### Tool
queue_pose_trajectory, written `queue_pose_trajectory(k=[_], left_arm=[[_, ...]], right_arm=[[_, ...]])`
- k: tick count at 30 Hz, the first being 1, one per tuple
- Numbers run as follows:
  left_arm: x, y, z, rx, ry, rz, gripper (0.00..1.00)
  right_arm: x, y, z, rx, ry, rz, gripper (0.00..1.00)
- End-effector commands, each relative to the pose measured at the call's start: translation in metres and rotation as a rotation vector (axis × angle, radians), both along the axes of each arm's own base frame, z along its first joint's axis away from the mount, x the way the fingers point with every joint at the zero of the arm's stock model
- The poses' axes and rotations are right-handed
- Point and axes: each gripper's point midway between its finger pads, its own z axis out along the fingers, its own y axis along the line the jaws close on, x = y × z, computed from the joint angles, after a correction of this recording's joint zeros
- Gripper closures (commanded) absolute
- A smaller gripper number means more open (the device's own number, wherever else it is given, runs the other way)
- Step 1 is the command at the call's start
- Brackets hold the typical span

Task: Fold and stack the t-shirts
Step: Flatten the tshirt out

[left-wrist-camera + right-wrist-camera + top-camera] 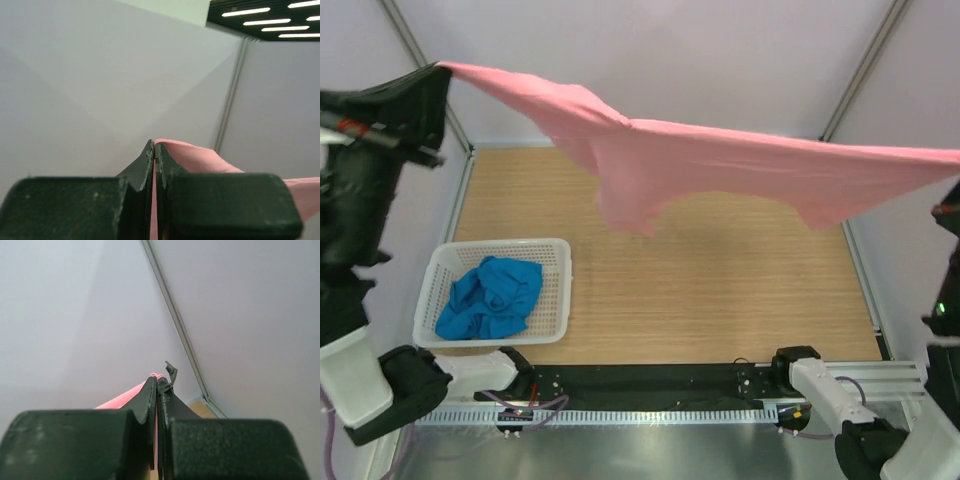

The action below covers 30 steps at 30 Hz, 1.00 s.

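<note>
The salmon pink t-shirt (740, 165) hangs stretched high above the table between both arms, its middle sagging. My left gripper (438, 68) is shut on its left end at the upper left; the left wrist view shows the pink fabric (200, 157) pinched between my shut fingers (154, 150). My right gripper is at the right frame edge, out of the top view; in the right wrist view it (157, 382) is shut on the pink fabric (120, 399). The bright blue t-shirt (490, 297) lies crumpled in the white basket (556, 300).
The wooden table (720, 290) lies below the hanging shirt. The basket stands at its near left corner. White enclosure walls with metal posts (865, 65) surround the table. The arm bases and a metal rail (650, 410) run along the near edge.
</note>
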Motion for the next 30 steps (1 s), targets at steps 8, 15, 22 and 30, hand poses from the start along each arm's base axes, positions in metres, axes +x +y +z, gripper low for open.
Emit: queue_pose_trajectory(k=[8, 15, 22, 30], left_arm=[[-0.089, 0.012, 0.020, -0.120, -0.115, -0.307, 1.00], [-0.021, -0.049, -0.018, -0.014, 0.034, -0.305, 1.00], [0.096, -0.146, -0.151, 0.204, 0.328, -0.265, 1.00], [0.234, -0.206, -0.311, 0.359, 0.584, -0.207, 1.00]], right_arm=[[-0.090, -0.001, 0.005, -0.011, -0.150, 0.023, 0.99], [-0.027, 0.003, -0.034, 0.028, -0.032, 0.032, 0.99], [0.072, 0.006, -0.121, 0.038, 0.179, 0.011, 0.99], [0.175, -0.003, -0.237, -0.076, 0.427, -0.066, 0.99]])
